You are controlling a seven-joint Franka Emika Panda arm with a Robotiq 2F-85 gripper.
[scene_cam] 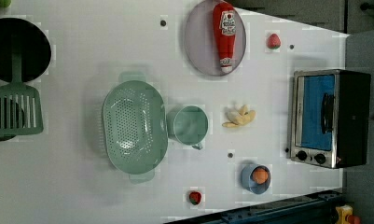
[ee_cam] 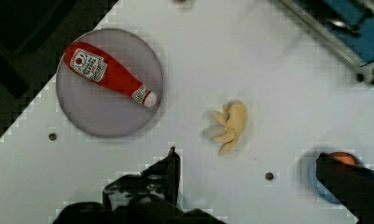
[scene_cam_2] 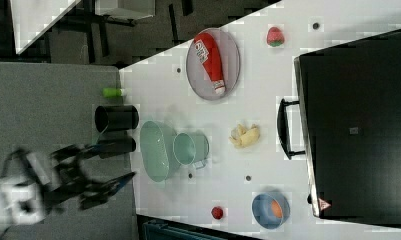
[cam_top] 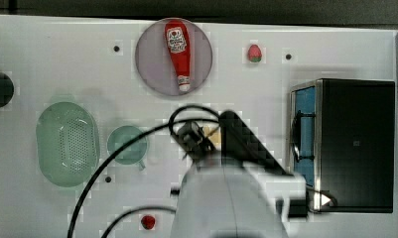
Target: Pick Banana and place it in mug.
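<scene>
The fingers are spread wide and hold nothing; in the wrist view one dark fingertip and the other stand apart above the desk. The banana lies flat on the desk between and beyond them, touching neither. It is a pale-yellow, part-peeled toy with cream flaps splayed out, soft-looking and curved.

In the left view the banana lies just to the right of the mug, apart from it. The mug is round, dull green, smooth, open end up, just beside a pale-green oval strainer with a perforated floor. Further along is a round grey plate carrying a red ketchup bottle, a blue bowl with an orange ball inside, and a boxy metal oven with a blue door.
</scene>
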